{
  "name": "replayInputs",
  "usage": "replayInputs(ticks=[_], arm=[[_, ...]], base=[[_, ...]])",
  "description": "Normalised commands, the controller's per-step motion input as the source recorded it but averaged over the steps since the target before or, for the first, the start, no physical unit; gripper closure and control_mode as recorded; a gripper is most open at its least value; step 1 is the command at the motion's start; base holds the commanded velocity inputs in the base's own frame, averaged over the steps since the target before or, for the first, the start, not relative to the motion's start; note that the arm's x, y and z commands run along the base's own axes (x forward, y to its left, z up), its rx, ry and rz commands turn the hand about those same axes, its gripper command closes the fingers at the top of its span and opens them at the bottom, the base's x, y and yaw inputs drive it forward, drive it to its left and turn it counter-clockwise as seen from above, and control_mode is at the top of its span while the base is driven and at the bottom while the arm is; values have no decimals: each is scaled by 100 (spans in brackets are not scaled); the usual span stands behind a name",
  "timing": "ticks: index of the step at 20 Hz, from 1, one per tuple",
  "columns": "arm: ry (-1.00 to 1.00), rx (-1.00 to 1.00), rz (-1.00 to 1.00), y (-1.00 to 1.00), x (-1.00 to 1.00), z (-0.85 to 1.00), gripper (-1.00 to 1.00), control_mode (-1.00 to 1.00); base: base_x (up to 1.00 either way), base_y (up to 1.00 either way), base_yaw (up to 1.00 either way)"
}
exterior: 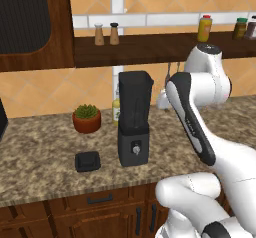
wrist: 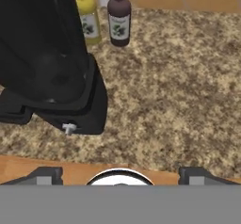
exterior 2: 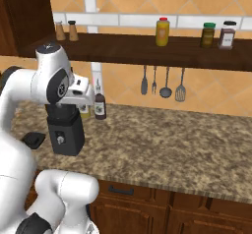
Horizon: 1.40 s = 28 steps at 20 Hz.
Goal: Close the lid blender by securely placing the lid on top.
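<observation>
The lid (exterior: 88, 161) lies flat on the bench (exterior: 45, 137), lower left of the blender (exterior: 133, 118) in the left base view. The claw (wrist: 120, 173), spread wide and empty, hangs to the blender's right, so the lid sits beyond the blender from it.

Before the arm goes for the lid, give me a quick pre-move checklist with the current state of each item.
1. Lid lies flat on the counter, left of the blender: ok.
2. Blender jar mouth uncovered, ready for the lid: ok.
3. Blender upright: ok.
4. End effector open and empty, fingers spread: ok.
5. End effector over the lid: not ok, it looks down beside the blender.
6. Plant pot stands apart from the lid: ok.
</observation>
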Motion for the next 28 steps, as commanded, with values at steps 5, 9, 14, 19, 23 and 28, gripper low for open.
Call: replayInputs(ticks=[5, 9, 14, 19, 23, 28], arm=[[-20, -6, 4, 48, -99, 22, -100, -100], [-1, -15, 15, 99, -77, 18, -100, -100], [8, -16, 26, 100, -18, 1, -100, -100], [20, -17, 26, 100, 1, -6, -100, -100], [22, -20, 29, 99, 14, -24, -100, -100], [15, -19, 27, 92, 30, -53, -100, -100]], base=[[0, 0, 0], [0, 0, 0], [0, 0, 0], [0, 0, 0], [0, 0, 0], [0, 0, 0]])
